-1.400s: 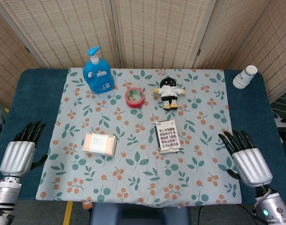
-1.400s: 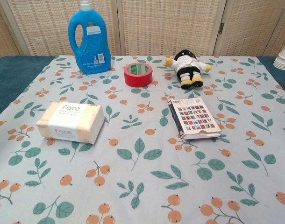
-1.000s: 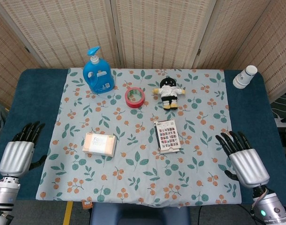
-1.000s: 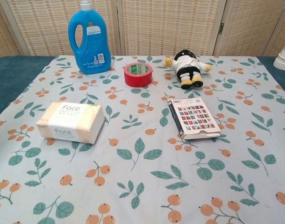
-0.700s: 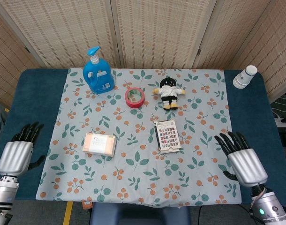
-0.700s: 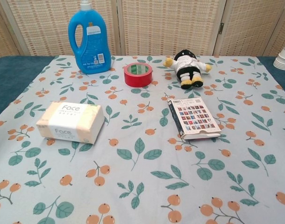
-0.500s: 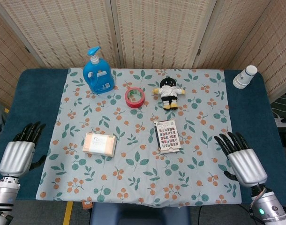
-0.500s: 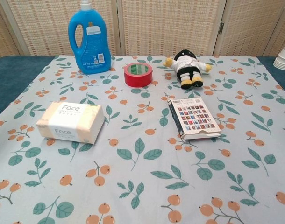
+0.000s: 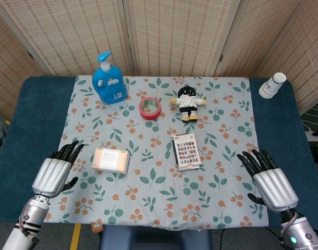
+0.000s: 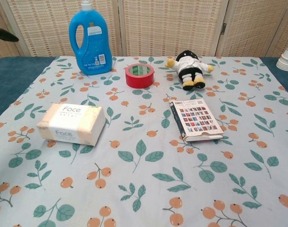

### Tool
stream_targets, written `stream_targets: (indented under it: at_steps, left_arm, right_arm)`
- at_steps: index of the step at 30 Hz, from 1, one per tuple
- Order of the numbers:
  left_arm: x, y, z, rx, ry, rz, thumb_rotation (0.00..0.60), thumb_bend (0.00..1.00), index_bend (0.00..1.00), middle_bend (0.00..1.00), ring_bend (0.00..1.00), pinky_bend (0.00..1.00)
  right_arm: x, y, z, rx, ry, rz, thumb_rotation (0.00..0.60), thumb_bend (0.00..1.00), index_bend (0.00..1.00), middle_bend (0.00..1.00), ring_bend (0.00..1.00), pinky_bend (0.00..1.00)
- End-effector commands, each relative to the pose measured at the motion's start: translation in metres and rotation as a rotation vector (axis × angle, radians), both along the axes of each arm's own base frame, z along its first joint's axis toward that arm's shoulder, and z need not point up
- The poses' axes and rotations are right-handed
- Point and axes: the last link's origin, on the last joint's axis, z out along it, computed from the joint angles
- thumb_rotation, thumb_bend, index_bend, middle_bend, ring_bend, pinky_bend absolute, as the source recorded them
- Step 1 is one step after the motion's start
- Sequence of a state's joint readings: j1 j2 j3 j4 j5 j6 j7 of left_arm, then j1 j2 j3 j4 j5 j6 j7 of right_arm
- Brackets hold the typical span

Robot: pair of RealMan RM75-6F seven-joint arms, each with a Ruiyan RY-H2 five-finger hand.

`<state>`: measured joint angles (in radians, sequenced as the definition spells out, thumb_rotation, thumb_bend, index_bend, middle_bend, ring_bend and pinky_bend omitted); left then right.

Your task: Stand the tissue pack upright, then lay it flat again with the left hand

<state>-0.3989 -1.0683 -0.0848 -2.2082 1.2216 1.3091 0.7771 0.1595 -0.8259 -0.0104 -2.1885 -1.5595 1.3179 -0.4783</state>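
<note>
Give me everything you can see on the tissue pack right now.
The tissue pack is a soft rectangular block in cream and pale peach wrap, printed "Face" on its top and front. It lies flat on the floral tablecloth, on the robot's left side, looking sealed and undented. Nothing touches it; the left robot hand hovers beside it, fingers spread.

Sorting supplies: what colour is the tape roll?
Red tape roll, with a green inner core; clearest in the chest view.

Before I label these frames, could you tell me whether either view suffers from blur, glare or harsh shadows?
Head view: even, soft light, no glare, everything sharp, including the tissue pack and both hands. Chest view: also sharp and evenly lit, with only faint shadows under objects; just a dark fingertip of the left hand shows at the upper left edge.
</note>
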Motion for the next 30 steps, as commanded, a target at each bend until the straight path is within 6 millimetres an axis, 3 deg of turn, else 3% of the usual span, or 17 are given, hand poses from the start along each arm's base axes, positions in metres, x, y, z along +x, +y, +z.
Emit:
stream_targets:
  at_steps: [1, 5, 14, 20, 30]
  left_arm:
    - [0.021, 0.016, -0.029, -0.066, 0.05, -0.05, 0.6, 0.25, 0.0, 0.0, 0.1, 0.31]
    - [0.032, 0.03, -0.057, -0.116, 0.147, -0.076, 0.6, 0.24, 0.0, 0.0, 0.06, 0.3]
    - [0.046, 0.036, -0.109, -0.213, 0.272, 0.017, 0.6, 0.22, 0.0, 0.0, 0.0, 0.27]
    - [0.055, 0.039, -0.126, -0.189, 0.33, -0.008, 0.6, 0.22, 0.0, 0.0, 0.0, 0.27]
    - [0.069, 0.046, -0.134, -0.155, 0.377, -0.037, 0.6, 0.22, 0.0, 0.0, 0.0, 0.25]
  right_arm:
    - [0.002, 0.001, 0.003, -0.006, -0.012, 0.006, 0.6, 0.03, 0.0, 0.06, 0.0, 0.06]
    - [0.002, 0.001, 0.01, -0.02, -0.026, 0.003, 0.6, 0.03, 0.0, 0.06, 0.0, 0.06]
    - [0.005, 0.002, 0.022, -0.049, -0.051, 0.013, 0.6, 0.03, 0.0, 0.06, 0.0, 0.06]
    - [0.006, 0.003, 0.025, -0.055, -0.061, 0.017, 0.6, 0.03, 0.0, 0.06, 0.0, 0.04]
    - [0.006, 0.002, 0.028, -0.059, -0.071, 0.014, 0.6, 0.03, 0.0, 0.06, 0.0, 0.03]
